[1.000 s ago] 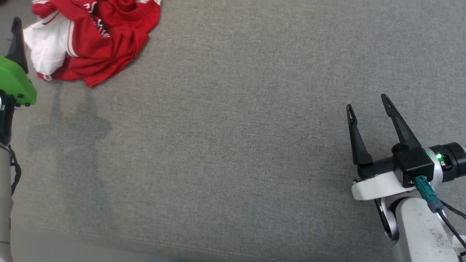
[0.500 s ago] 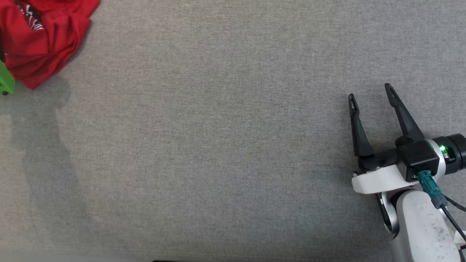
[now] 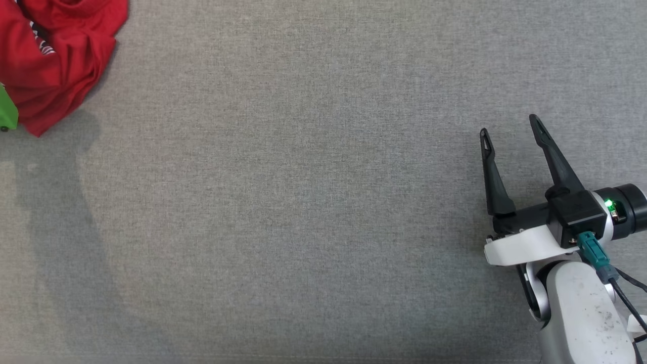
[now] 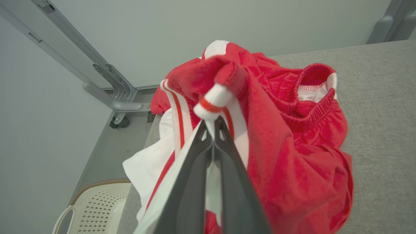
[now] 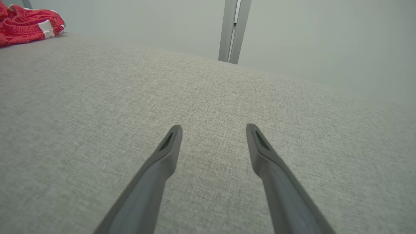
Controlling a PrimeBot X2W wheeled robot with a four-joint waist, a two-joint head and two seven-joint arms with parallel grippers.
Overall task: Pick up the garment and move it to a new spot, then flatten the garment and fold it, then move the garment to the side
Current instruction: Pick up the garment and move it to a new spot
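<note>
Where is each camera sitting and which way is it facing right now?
Head view: on the head, looking down at the grey surface; the open right hand lower right, the red garment top left.
Left wrist view: on the left wrist, looking along the left hand, shut on the garment's cuff.
Right wrist view: on the right wrist, looking across the surface toward a wall, right hand open in front.
Shared: all three show the garment.
</note>
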